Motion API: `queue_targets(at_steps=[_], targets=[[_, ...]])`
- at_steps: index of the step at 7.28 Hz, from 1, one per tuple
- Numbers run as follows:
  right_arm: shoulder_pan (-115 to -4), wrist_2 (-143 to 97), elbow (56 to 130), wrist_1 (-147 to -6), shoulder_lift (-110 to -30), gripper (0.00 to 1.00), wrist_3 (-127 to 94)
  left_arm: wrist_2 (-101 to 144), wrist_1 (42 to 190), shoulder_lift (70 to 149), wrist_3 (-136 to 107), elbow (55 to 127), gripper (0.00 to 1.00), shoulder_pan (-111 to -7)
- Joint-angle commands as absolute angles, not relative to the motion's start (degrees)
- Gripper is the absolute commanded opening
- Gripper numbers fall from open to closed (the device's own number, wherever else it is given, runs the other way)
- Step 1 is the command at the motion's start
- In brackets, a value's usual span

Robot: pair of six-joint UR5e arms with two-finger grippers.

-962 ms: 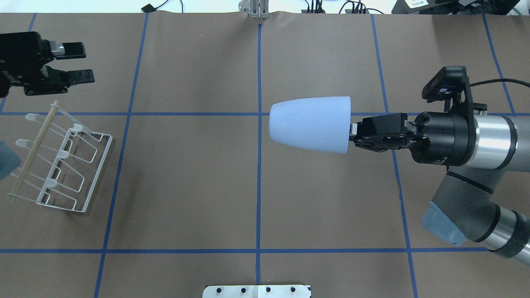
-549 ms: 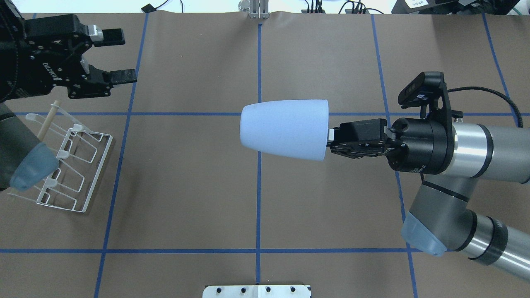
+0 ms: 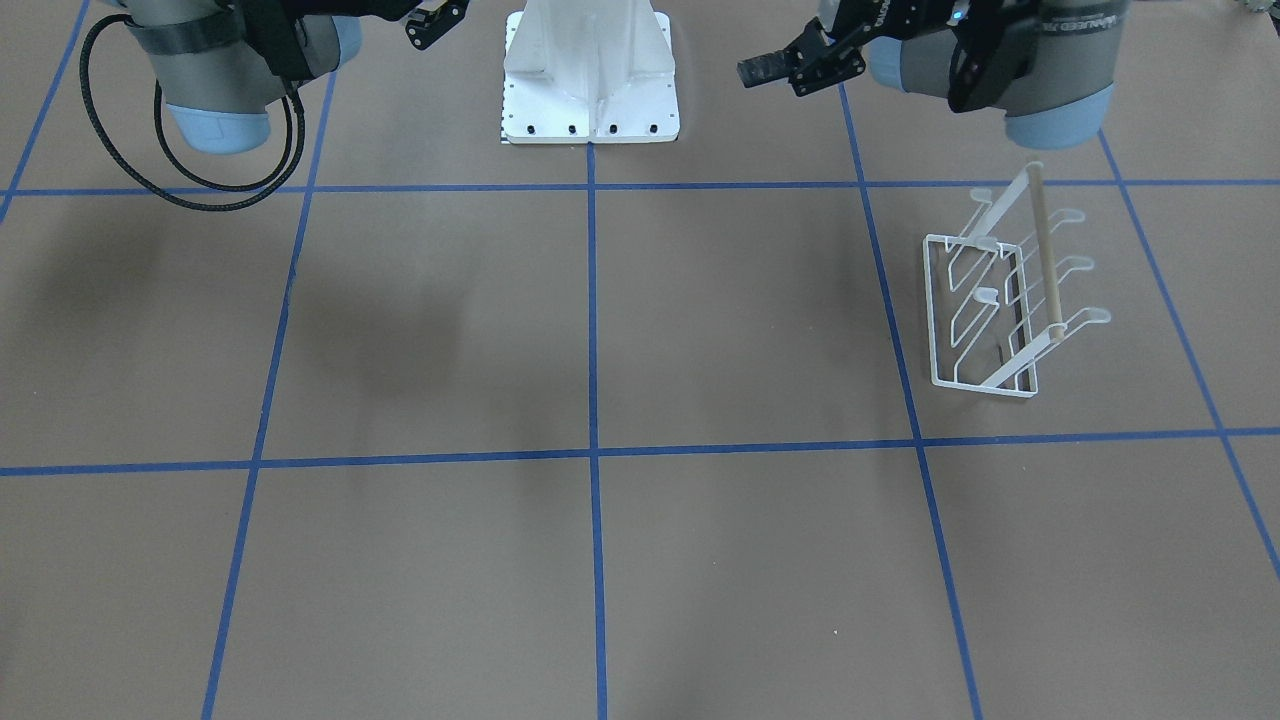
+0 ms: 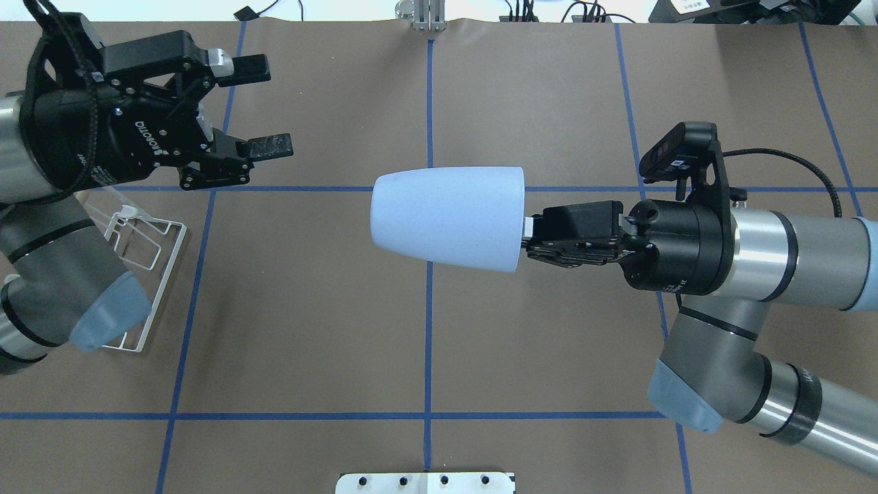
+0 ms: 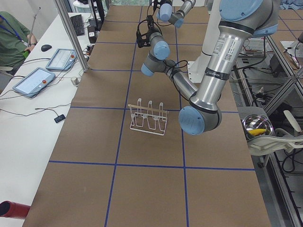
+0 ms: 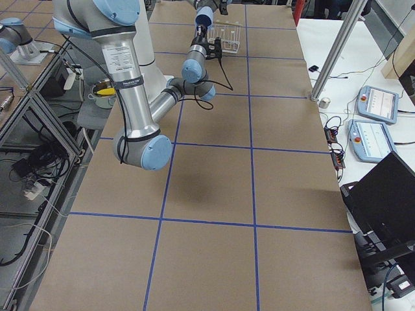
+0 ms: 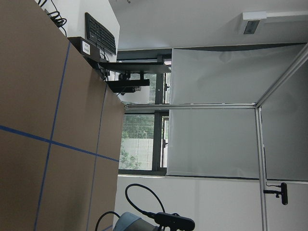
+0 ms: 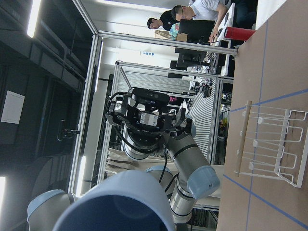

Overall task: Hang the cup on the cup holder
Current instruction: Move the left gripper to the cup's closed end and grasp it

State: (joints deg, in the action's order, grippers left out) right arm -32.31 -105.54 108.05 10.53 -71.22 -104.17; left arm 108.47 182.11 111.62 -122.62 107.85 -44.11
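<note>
From above, the right gripper (image 4: pixel 528 232) pinches the wide rim of the smooth pale blue cup (image 4: pixel 446 218). The cup sticks out sideways in front of it, narrow end toward the left gripper (image 4: pixel 264 104), whose fingers are spread wide around nothing. The left arm half hides the white wire cup holder (image 3: pixel 1018 300) below it. The front view shows the whole holder on brown paper (image 4: pixel 309 309) with blue tape lines (image 4: pixel 429 329)

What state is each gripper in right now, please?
Left gripper: open, holding nothing.
Right gripper: shut on the cup, at its rim.
</note>
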Motion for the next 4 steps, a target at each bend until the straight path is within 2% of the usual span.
queue_targets(at_steps=[1, 4], targets=[[-32.26, -104.59, 107.76, 10.46, -70.93, 0.0, -104.06, 108.02, 182.11, 113.37, -122.7, 107.93, 0.98, -40.89], [-31.82, -104.24, 106.7, 10.46, -70.05, 0.0, -104.06, 107.58, 182.2, 114.61, -122.52, 108.8, 0.98, -36.22]])
